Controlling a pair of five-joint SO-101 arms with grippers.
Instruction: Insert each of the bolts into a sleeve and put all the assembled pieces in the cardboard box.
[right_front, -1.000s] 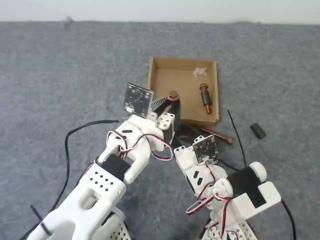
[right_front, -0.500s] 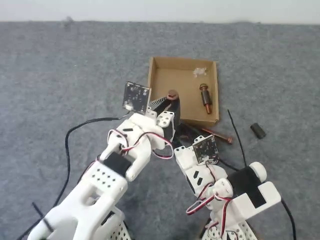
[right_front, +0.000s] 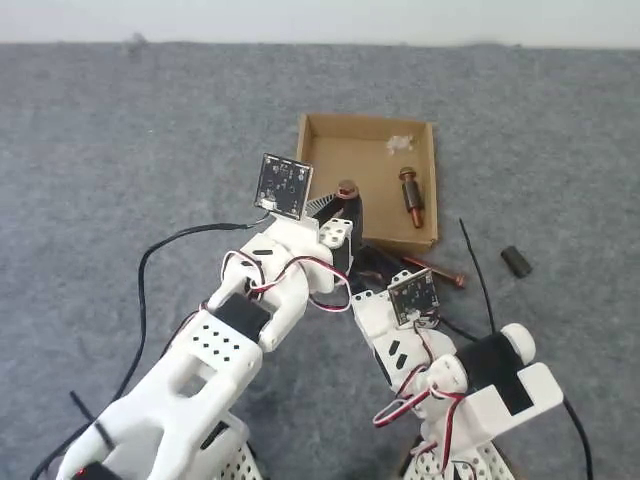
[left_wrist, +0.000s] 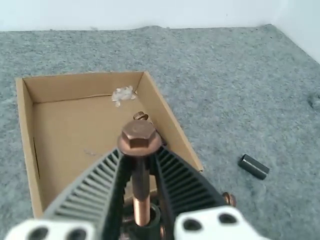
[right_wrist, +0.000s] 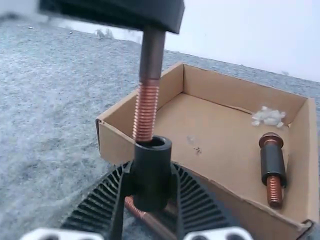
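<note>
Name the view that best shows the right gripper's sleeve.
Right wrist view: the sleeve stands upright in the right gripper, its mouth taking the bolt. Left wrist view catches its rim beneath the bolt; high view, a dark shape between the wrists.

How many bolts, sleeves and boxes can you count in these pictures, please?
Bolts: 4 (held bolt, boxed bolt, two loose bolts)
Sleeves: 3 (held sleeve, boxed sleeve, loose sleeve)
Cardboard box: 1
Total: 8
</note>
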